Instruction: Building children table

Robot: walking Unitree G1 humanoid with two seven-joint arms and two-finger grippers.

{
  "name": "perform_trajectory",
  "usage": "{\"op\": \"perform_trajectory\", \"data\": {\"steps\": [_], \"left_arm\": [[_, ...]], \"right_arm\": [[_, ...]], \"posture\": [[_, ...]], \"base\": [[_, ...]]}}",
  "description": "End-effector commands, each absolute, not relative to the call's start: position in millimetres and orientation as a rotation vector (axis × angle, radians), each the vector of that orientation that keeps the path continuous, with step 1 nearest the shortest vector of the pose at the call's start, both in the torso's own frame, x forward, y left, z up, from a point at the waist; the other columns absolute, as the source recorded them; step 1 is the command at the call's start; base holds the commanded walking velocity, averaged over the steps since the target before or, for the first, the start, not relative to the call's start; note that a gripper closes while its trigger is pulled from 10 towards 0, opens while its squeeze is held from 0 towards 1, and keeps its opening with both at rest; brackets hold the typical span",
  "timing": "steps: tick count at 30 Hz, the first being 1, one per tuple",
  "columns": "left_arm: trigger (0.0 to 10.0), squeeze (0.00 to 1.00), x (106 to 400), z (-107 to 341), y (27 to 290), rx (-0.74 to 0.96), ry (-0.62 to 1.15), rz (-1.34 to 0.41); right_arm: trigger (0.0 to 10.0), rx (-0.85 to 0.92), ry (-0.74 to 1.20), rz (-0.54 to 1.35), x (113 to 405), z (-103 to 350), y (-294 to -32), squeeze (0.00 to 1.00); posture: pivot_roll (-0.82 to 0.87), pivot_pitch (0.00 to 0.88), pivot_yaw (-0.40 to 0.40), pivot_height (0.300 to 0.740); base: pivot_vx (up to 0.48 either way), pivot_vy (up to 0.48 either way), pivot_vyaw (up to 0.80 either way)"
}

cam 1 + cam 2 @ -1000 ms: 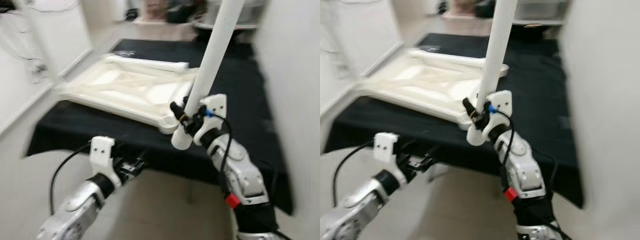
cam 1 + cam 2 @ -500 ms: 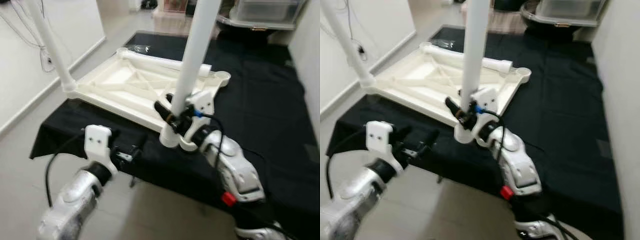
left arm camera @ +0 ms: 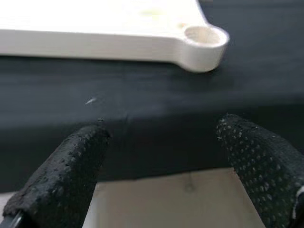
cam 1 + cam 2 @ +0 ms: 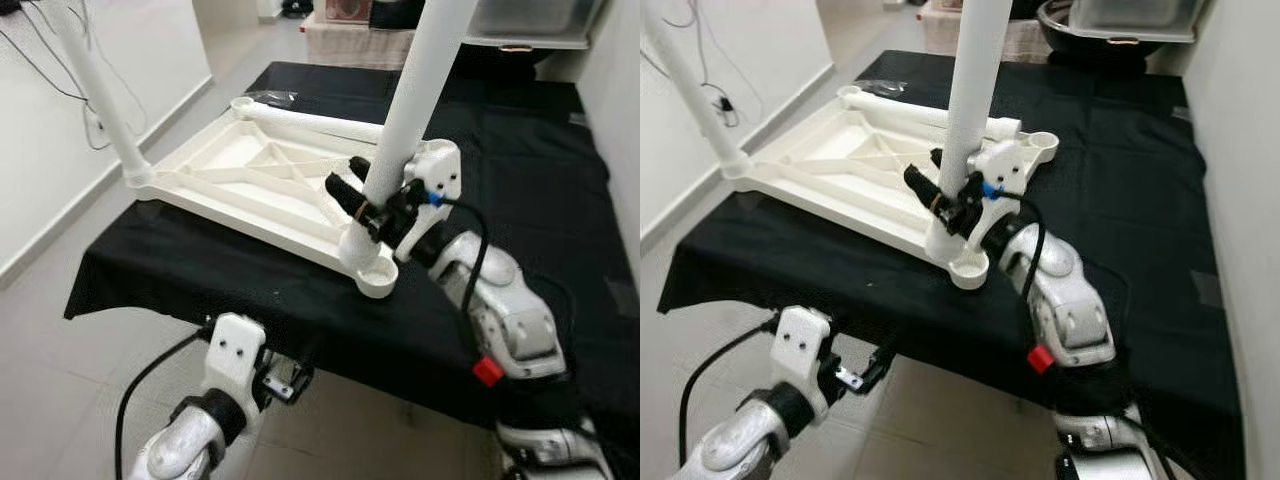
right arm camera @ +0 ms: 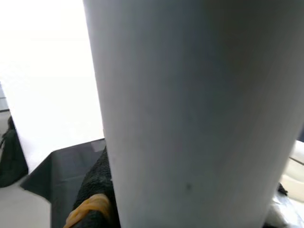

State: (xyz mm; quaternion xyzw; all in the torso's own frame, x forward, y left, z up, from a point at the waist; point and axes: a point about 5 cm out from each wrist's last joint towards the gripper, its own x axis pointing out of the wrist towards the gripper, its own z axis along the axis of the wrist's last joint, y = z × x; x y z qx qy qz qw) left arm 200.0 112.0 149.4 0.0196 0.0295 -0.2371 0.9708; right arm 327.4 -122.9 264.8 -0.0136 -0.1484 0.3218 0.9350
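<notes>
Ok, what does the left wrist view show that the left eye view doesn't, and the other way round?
Left wrist view: the corner socket up close and empty, framed by the open left gripper. Left eye view: the right gripper shut on an upright white leg near that socket, a fitted leg at the near-left corner, and a loose leg lying beyond. Both: the upturned white tabletop on the black cloth.
</notes>
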Motion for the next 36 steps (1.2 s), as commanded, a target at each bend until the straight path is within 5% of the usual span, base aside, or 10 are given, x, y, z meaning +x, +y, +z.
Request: {"op": "perform_trajectory", "data": {"steps": [1, 18, 26, 36], "left_arm": [[10.0, 0.00, 197.3, 151.1, 117.5, 0.088, 0.048, -0.458], [10.0, 0.00, 196.9, 159.7, 132.7, 0.083, -0.023, -0.457], [10.0, 0.00, 189.9, 164.1, 132.8, 0.055, -0.059, -0.504], [10.0, 0.00, 181.8, 166.4, 130.0, 0.058, -0.071, -0.533]], "right_arm": [[10.0, -0.024, -0.307, 0.676, 328.1, 264.9, -118.1, 0.00], [10.0, -0.084, -0.395, 0.518, 379.0, 314.8, -158.9, 0.00], [10.0, -0.163, -0.356, 1.036, 359.6, 324.3, -182.6, 0.00], [10.0, -0.297, -0.138, 1.158, 357.6, 315.1, -224.6, 0.00]], "posture": [[0.04, 0.230, 0.030, 0.740], [0.05, 0.320, 0.061, 0.740], [0.06, 0.336, 0.065, 0.740], [0.08, 0.353, 0.071, 0.740]], "base": [[0.000, 0.480, 0.00], [0.000, 0.000, 0.00], [0.000, 0.000, 0.00], [0.000, 0.000, 0.00]]}}
